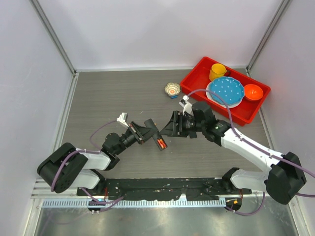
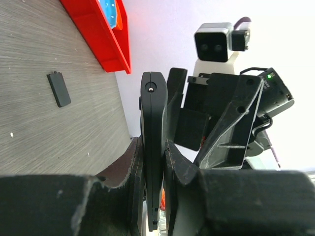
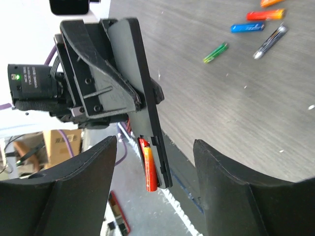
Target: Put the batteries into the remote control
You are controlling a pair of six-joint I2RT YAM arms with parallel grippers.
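My left gripper point(image 1: 147, 132) is shut on the remote control point(image 1: 160, 142), a slim black bar held above the table. In the left wrist view the remote point(image 2: 153, 113) stands edge-on between the fingers. A red-orange battery point(image 3: 149, 168) sits in its recess at the lower end and also shows in the top view point(image 1: 161, 143). My right gripper point(image 1: 172, 125) is open and empty, its fingers to either side of the remote point(image 3: 147, 118) without touching it. Loose batteries lie on the table: green point(image 3: 215, 52), blue point(image 3: 248, 27), grey point(image 3: 269, 42) and red-orange point(image 3: 266, 14).
A small flat black cover piece point(image 2: 59, 89) lies on the table. A red tray point(image 1: 197, 73) at the back right holds a yellow cup point(image 1: 217, 72), a blue plate point(image 1: 225, 91) and an orange bowl point(image 1: 253, 92). A small patterned bowl point(image 1: 172, 89) stands beside it.
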